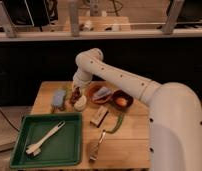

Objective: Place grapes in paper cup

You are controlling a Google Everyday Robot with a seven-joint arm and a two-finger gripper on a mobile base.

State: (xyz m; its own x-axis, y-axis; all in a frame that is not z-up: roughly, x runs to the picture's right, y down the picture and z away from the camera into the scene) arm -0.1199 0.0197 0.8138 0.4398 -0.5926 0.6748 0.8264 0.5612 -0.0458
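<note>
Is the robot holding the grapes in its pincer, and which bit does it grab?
It cannot be told. The pincer hangs low over the table's far left part, beside the paper cup. Something dark, maybe the grapes, sits at its tip, but the grip is hidden.

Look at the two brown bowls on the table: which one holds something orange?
The right-hand bowl, farther from the gripper. The left bowl holds something blue-grey instead.

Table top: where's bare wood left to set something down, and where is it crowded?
Free: the table front right corner, right of the fork, and the back left corner behind the blue cloth. Crowded: the middle back, where the gripper hangs by the paper cup, with both bowls beside. The green tray fills front left.
</note>
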